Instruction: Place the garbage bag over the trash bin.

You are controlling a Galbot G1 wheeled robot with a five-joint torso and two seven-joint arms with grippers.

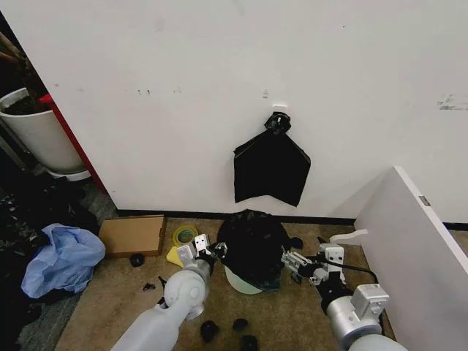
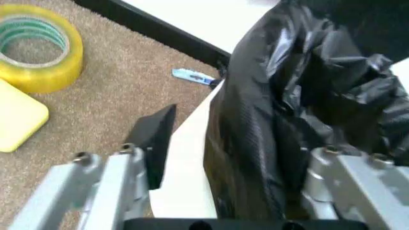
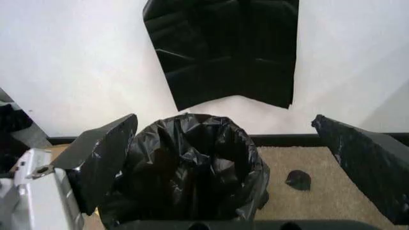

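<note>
Carpet holds tape roll [image 1: 185, 235] beside garbage bag [image 1: 252, 245]; both hands spread.

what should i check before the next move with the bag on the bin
1. Garbage bag draped over the trash bin: ok, cream base still showing.
2. Bag mouth open inside the bin, right wrist view: ok.
3. Left gripper at the bag's left side, fingers spread around the bag edge and bin wall: ok.
4. Right gripper open, apart from the bag: ok.
5. Bag pulled evenly down all round the rim: cannot tell, far side hidden.
6. Tape roll beside the left arm, clear of it: ok.
</note>
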